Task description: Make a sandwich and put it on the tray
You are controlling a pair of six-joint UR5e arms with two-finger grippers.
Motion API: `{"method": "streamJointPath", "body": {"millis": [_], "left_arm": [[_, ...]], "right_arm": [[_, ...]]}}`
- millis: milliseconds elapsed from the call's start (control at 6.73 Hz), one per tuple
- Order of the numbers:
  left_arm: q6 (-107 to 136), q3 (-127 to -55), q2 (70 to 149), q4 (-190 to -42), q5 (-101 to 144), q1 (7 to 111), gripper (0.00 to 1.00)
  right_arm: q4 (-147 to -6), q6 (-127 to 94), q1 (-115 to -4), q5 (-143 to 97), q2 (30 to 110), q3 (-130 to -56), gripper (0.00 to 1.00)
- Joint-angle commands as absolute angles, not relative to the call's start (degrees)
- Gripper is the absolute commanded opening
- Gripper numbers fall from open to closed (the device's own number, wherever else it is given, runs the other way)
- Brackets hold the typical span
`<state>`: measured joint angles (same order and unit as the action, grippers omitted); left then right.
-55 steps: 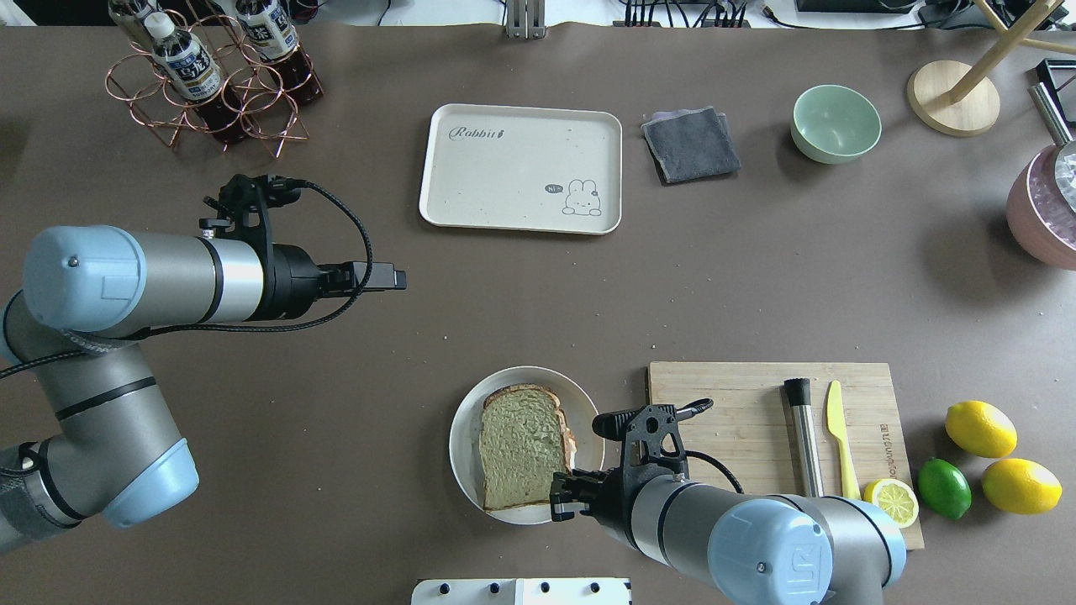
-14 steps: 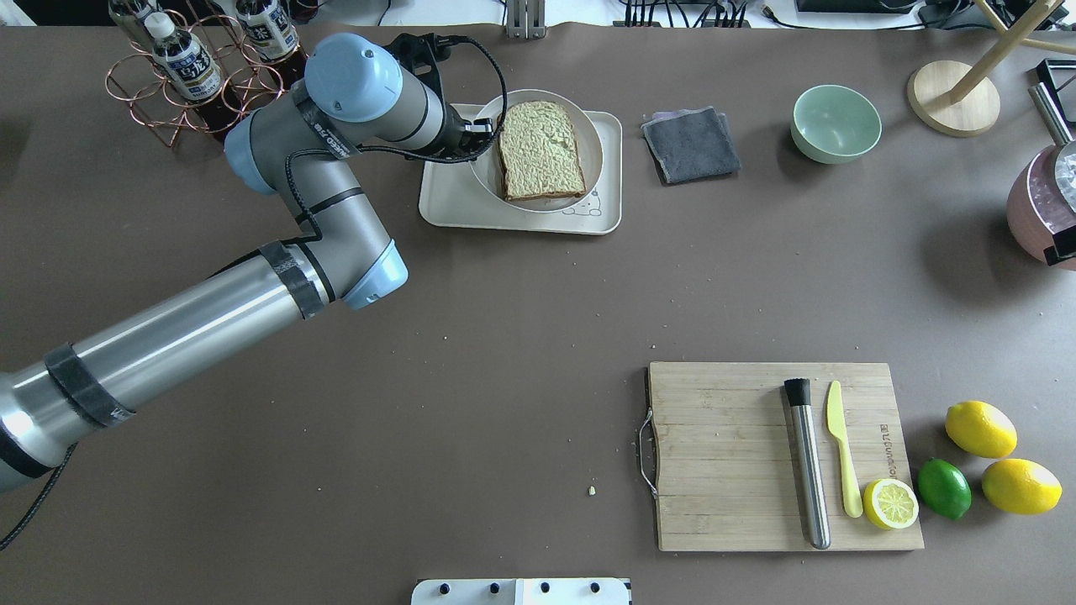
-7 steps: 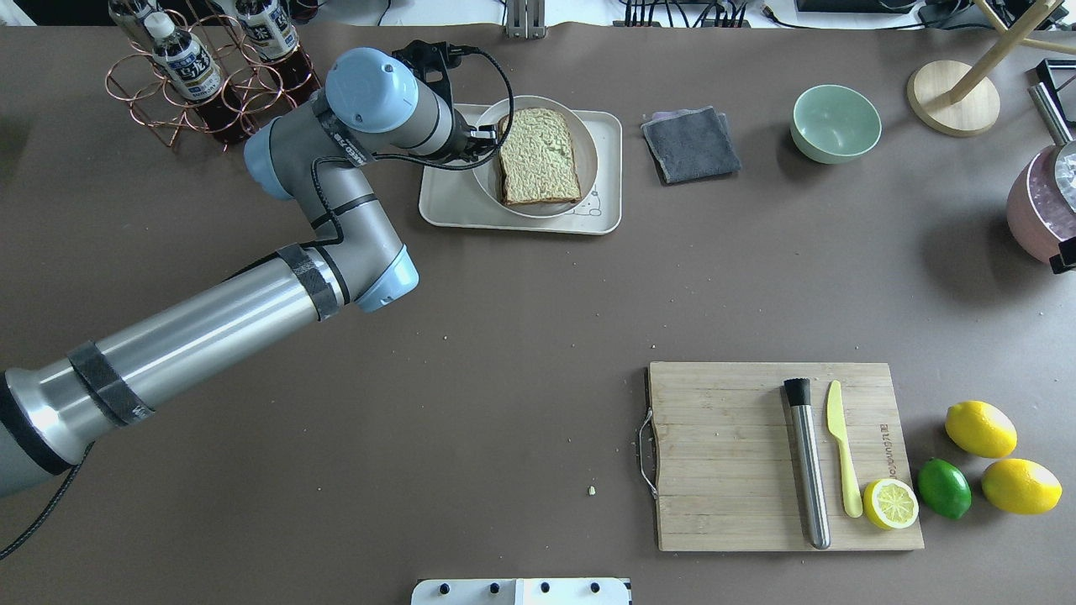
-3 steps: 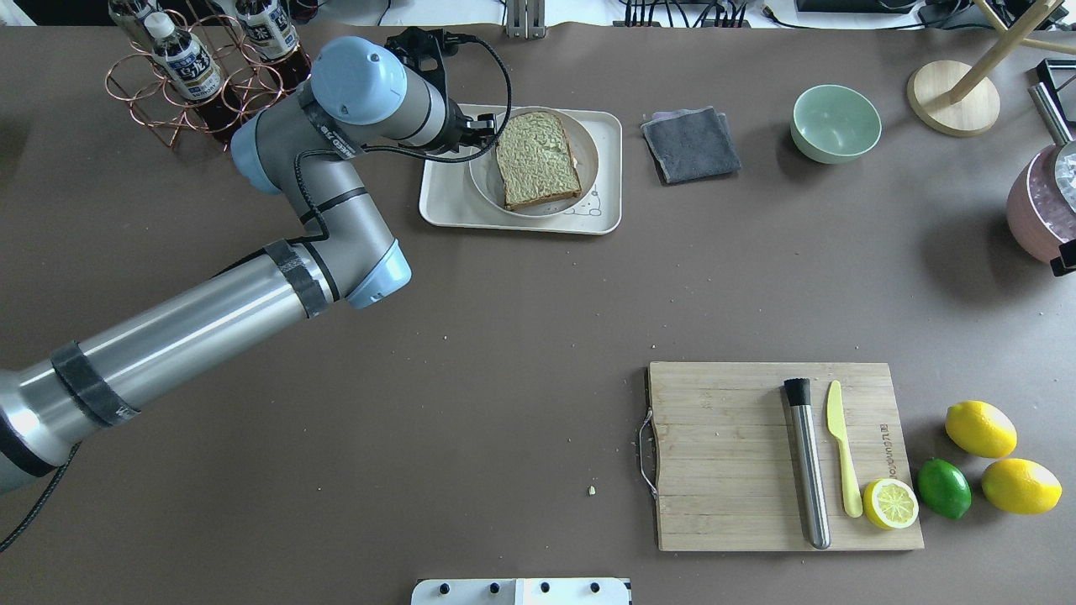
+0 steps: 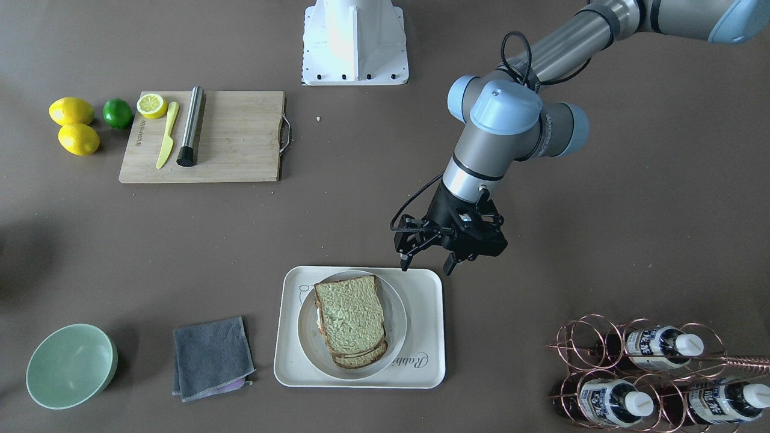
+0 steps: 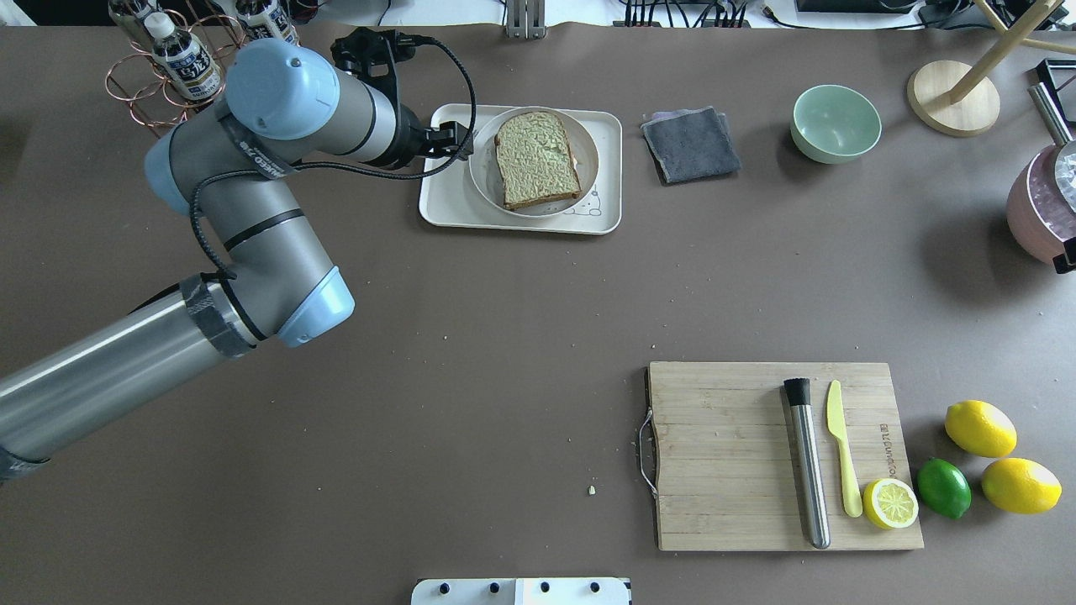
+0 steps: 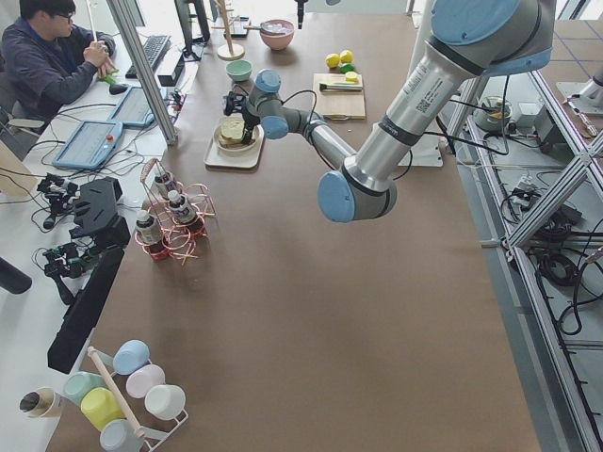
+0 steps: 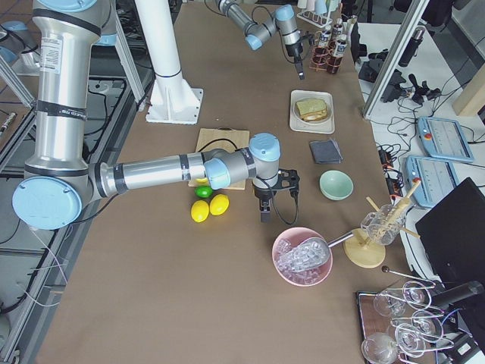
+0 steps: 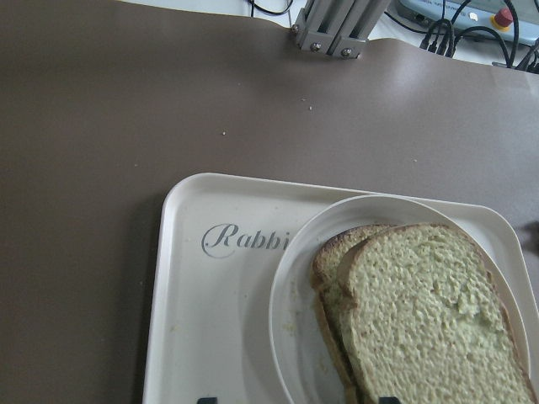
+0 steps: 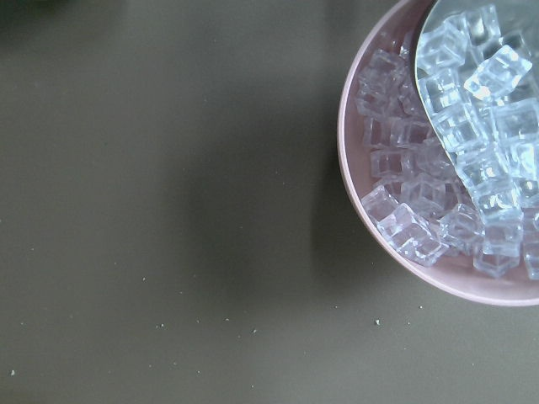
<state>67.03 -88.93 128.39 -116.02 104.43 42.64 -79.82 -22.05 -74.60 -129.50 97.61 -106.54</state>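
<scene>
The sandwich [image 6: 538, 160], two bread slices stacked slightly askew, lies on a round white plate [image 6: 588, 164] that stands on the cream tray [image 6: 445, 202]. A sliver of egg white shows at the sandwich's edge; the yolk is hidden. My left gripper [image 6: 461, 140] is open and empty, just off the plate's left rim, over the tray's edge. In the front-facing view it [image 5: 427, 264] hangs by the tray's [image 5: 424, 300] top right corner. The left wrist view shows the sandwich [image 9: 429, 311] and the tray [image 9: 210, 320]. My right gripper [image 8: 265, 212] is by the pink bowl; it is open and empty.
A grey cloth [image 6: 691, 143] and a green bowl [image 6: 836, 123] lie right of the tray. A copper bottle rack [image 6: 193, 76] stands behind my left arm. The wooden cutting board [image 6: 756, 454] holds a muddler, knife and lemon half. A pink bowl of ice [image 10: 455, 168] is far right.
The plate with the sandwich went from the table's near side onto the tray. My left gripper let go of it and drew back to the left. My right arm left for the far right.
</scene>
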Motion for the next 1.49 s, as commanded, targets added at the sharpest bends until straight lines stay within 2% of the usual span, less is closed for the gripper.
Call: {"method": "streamJointPath", "body": {"millis": [0,149,446,891,1337], "left_arm": [[66.62,-105.24,120.18,-105.32,105.91,42.71,0.98],[62.62,-107.99,116.06,-105.29,106.00,42.98,0.98],[49.47,-109.60,107.10,-105.47,116.29,51.27,0.98],[15.39,-105.76,90.83,-105.82,128.48,68.86,0.98],[-10.18,-99.97,83.68,-105.38,130.45,81.60,0.98]], "right_arm": [[-87.30,-11.69,-79.68,-131.65,97.21,-106.61,1.00],[-91.19,-3.77,-83.72,-131.57,97.99,-106.52,1.00],[-92.29,2.71,-88.23,-130.17,103.16,-106.61,1.00],[-91.93,2.20,-88.77,-130.08,104.06,-105.56,1.00],[-91.85,2.63,-88.68,-130.25,103.89,-105.56,1.00]]}}
